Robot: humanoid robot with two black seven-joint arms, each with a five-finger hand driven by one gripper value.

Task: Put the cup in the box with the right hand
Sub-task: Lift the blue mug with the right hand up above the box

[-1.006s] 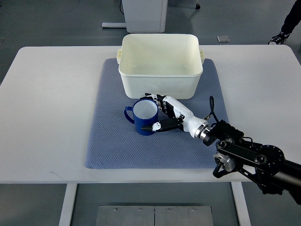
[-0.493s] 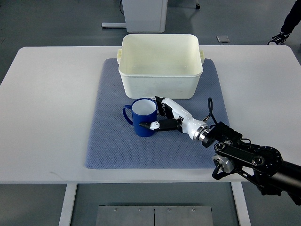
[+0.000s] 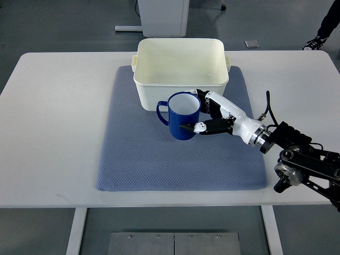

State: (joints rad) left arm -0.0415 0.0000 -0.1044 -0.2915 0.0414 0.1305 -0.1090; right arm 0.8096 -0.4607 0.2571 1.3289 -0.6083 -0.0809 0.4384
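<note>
Your right hand (image 3: 208,114) grips the blue cup (image 3: 184,116), thumb in front, fingers behind. The cup is upright just before the box's (image 3: 181,80) near wall; the opening lies beyond and above it.

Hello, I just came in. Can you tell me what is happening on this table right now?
A humanoid robot's right hand, its arm coming in from the right edge, grasps a blue cup with a white inside. The cup is upright, its handle pointing left, and appears in front of the near wall of an open cream box that seems empty. The box stands on a blue-grey mat on a white table. The cup is not yet in the box. No left arm is visible.
</note>
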